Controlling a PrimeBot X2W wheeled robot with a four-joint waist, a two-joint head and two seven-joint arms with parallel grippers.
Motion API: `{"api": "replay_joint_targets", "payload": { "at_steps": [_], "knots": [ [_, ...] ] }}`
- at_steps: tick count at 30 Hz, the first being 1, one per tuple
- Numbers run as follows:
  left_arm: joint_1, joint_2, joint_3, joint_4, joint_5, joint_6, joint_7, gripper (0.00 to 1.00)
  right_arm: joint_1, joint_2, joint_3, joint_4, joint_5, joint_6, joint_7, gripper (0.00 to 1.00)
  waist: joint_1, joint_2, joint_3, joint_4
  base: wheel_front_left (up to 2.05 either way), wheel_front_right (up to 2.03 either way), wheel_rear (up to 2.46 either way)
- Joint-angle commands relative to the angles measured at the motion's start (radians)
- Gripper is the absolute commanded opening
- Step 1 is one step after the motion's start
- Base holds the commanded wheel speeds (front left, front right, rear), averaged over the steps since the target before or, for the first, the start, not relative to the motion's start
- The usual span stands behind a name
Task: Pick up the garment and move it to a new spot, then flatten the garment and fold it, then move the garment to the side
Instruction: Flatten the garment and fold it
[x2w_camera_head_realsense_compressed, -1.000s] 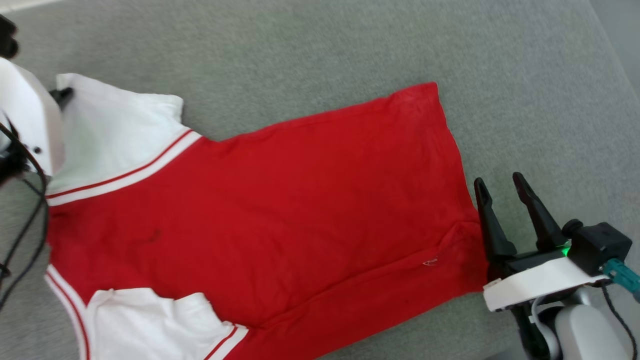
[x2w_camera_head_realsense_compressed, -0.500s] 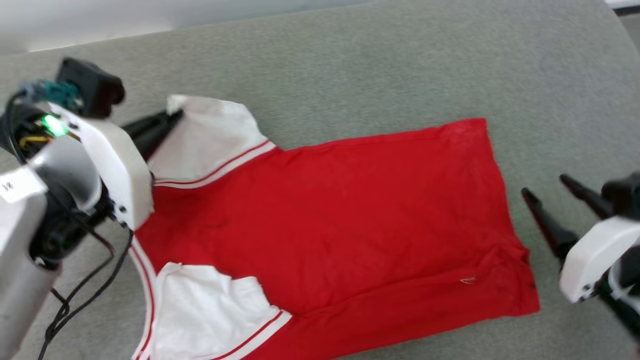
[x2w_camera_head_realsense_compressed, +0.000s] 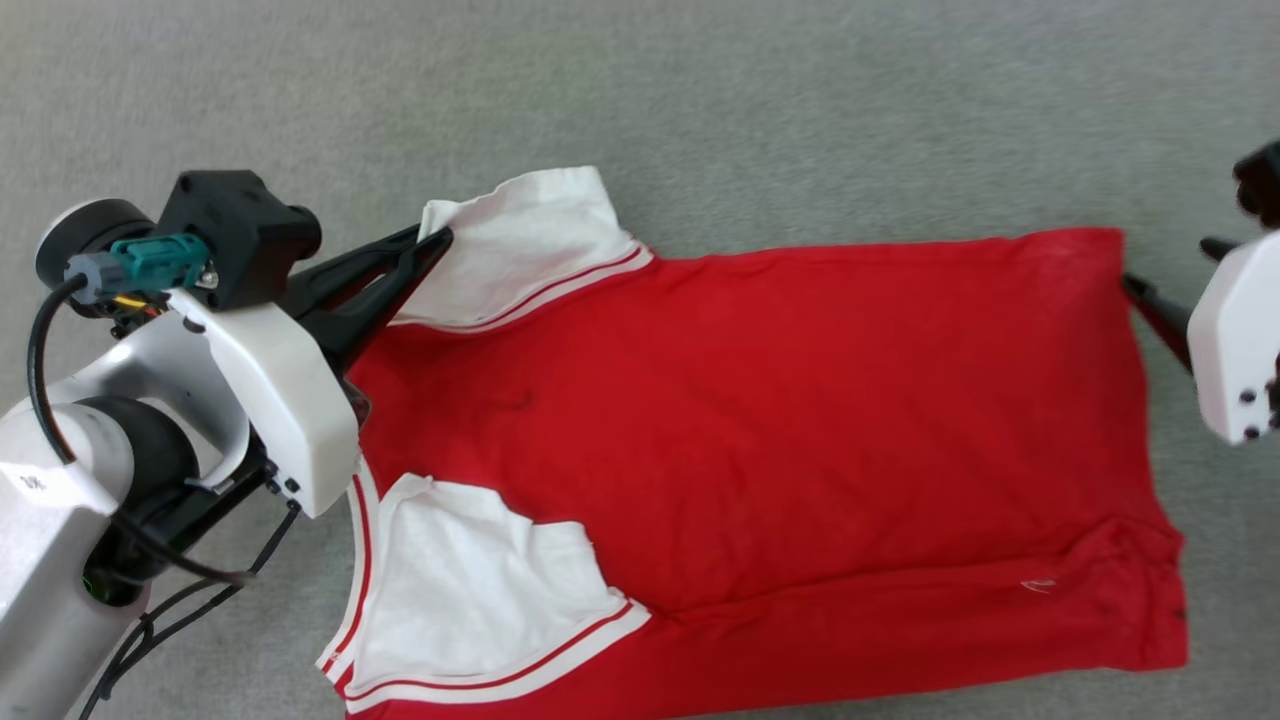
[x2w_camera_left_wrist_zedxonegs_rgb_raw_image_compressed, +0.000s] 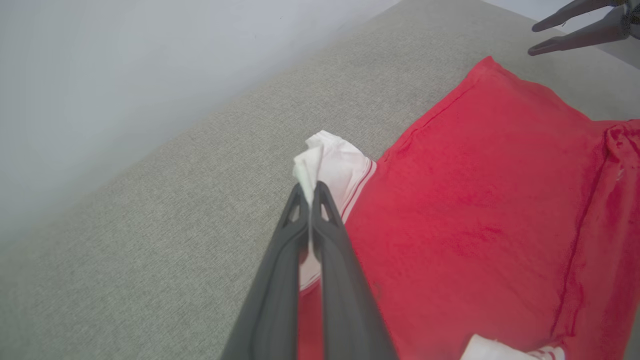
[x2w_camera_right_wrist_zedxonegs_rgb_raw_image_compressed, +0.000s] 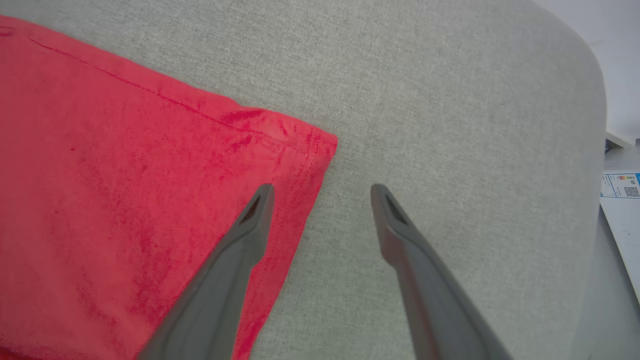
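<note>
The garment (x2w_camera_head_realsense_compressed: 760, 420), a red shirt with white sleeves and red-white striped trim, lies spread on the grey surface, hem toward the right. My left gripper (x2w_camera_head_realsense_compressed: 435, 240) is shut on the edge of the far white sleeve (x2w_camera_head_realsense_compressed: 520, 240); in the left wrist view the sleeve (x2w_camera_left_wrist_zedxonegs_rgb_raw_image_compressed: 332, 162) is pinched between the closed fingers of the left gripper (x2w_camera_left_wrist_zedxonegs_rgb_raw_image_compressed: 311, 192). My right gripper (x2w_camera_right_wrist_zedxonegs_rgb_raw_image_compressed: 322, 192) stands open over the far hem corner (x2w_camera_right_wrist_zedxonegs_rgb_raw_image_compressed: 305, 145), one finger above red cloth, the other above bare surface. At the head view's right edge the right gripper's white housing (x2w_camera_head_realsense_compressed: 1235, 340) is visible.
The grey fabric surface (x2w_camera_head_realsense_compressed: 700, 100) extends around the shirt. Its rounded edge (x2w_camera_right_wrist_zedxonegs_rgb_raw_image_compressed: 595, 150) drops off in the right wrist view, with a white sheet (x2w_camera_right_wrist_zedxonegs_rgb_raw_image_compressed: 622, 200) lying beyond it. A pale wall (x2w_camera_left_wrist_zedxonegs_rgb_raw_image_compressed: 125, 75) rises behind the surface in the left wrist view.
The head camera has swung, shifting the whole picture. My left gripper has closed on the far sleeve's edge and lifted it a little. My right gripper now sits at the far hem corner.
</note>
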Motion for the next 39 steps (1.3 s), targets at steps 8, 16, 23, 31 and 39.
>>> {"api": "replay_joint_targets", "payload": {
  "at_steps": [8, 16, 23, 31, 39],
  "knots": [
    [0.025, -0.009, 0.000, -0.084, 0.033, 0.032, -0.031, 0.00, -0.137, 0.004, 0.091, 0.183, -0.029, -0.001, 0.051, 1.00, 0.0000, -0.0001, 0.080, 0.079, 0.00, 0.00, 0.00],
    [0.043, -0.025, -0.021, -0.094, 0.043, 0.036, -0.051, 0.00, -0.110, 0.025, 0.162, 0.296, 0.014, 0.001, 0.072, 1.00, 0.0000, -0.0001, 0.097, 0.108, 0.00, 0.00, 0.00],
    [0.065, -0.027, -0.023, -0.060, 0.043, 0.040, -0.074, 0.00, -0.098, 0.018, 0.170, 0.337, 0.042, -0.001, 0.013, 0.00, 0.0000, -0.0001, 0.076, 0.104, 0.00, 0.00, 0.00],
    [0.134, -0.041, 0.000, -0.021, 0.021, 0.075, -0.149, 0.00, -0.099, 0.023, 0.110, 0.349, 0.090, -0.001, -0.105, 0.00, 0.0000, -0.0001, -0.024, 0.078, 0.00, 0.00, 0.00],
    [0.260, -0.033, 0.028, -0.018, -0.017, 0.127, -0.213, 0.00, 0.008, -0.006, 0.054, 0.288, 0.132, -0.001, -0.220, 0.00, 0.0000, -0.0001, -0.145, 0.076, 0.00, 0.00, 0.00]
  ]
}}
